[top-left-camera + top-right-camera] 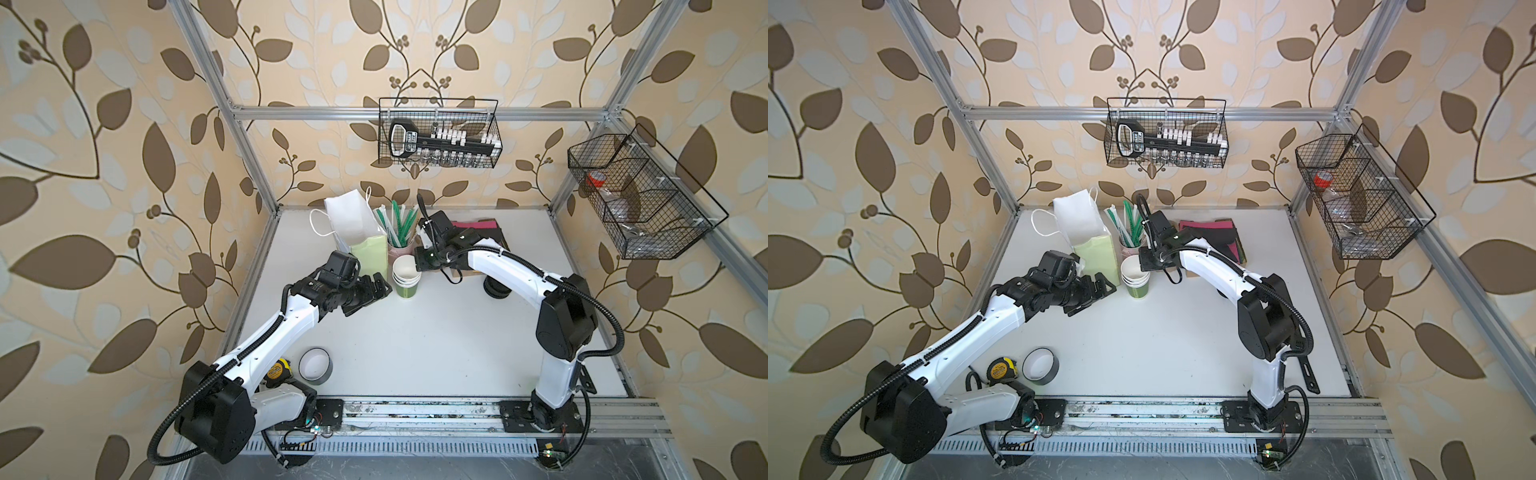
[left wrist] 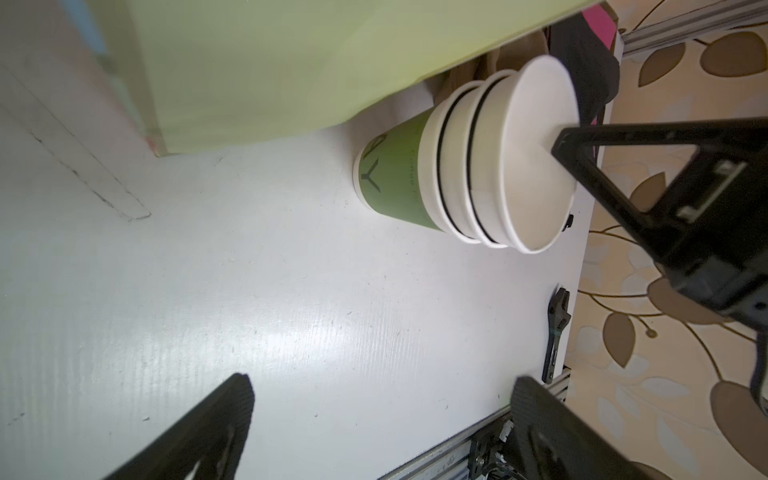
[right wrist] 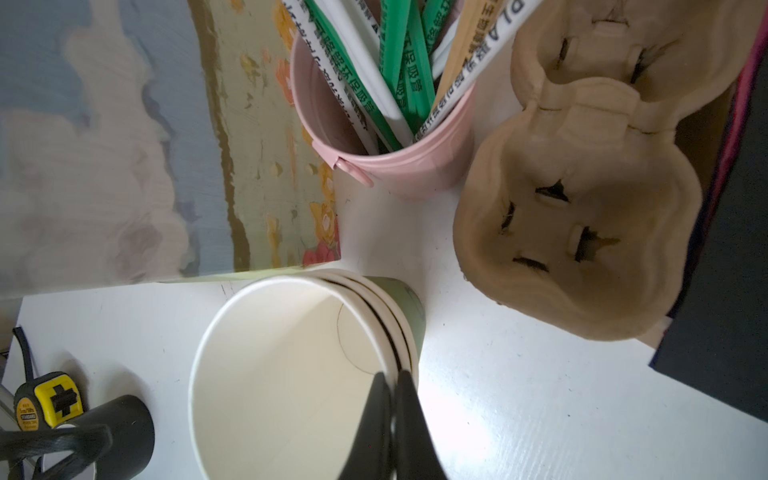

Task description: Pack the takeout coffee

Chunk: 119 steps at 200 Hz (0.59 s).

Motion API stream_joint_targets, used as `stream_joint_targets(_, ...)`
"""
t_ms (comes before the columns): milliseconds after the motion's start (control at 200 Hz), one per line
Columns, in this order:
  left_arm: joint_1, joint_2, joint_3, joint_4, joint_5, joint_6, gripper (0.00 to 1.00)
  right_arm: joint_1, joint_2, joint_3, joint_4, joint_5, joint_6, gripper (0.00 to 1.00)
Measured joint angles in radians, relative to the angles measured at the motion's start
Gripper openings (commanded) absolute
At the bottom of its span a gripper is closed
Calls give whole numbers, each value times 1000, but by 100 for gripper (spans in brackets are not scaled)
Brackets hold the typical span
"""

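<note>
Right fingers: pressed together on the wall of the top cup, one finger inside the rim and one outside. They grip at about 1 to 2 o'clock on the cup's mouth in both top views.
Top cup: paper, plain white inside with a rolled white rim and an open mouth. It sits nested in the stack of cups.
Stack of cups: upright on the counter, with white rims stepped one above another. The lowest cup is green with a dark Y-shaped mark (clearest in the left wrist view).
Takeout coffee: I cannot tell where a cup under a black lid is. The only cup in the fingers is the open top cup.
Left fingers: spread wide around nothing, at 8 o'clock of the stack, near it but apart.
Paper bag: pale green side, white inside, white cord handles. It stands open just beside the stack at 10 o'clock.
Straw holder: pink, at 12 o'clock of the stack, holding green and white wrapped straws.
Cup carrier: tan moulded pulp, at about 2 o'clock of the stack (under the right arm in the top views).
Black round thing: at 3 o'clock, well apart and half hidden by the right arm. I cannot tell what it is.
Tape roll: at 7 o'clock near the counter's front edge, with the yellow tape measure just beside it.
</note>
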Motion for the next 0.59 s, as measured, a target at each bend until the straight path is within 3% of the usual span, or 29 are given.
stream_joint_targets(245, -19, 19, -37, 78, -9, -122, 97, -1, -35, -52, 52, -22, 15, 0)
stream_joint_targets(595, -19, 125, -37, 149, -51, -205, 97, -4, -90, -132, 105, -37, 29, 0)
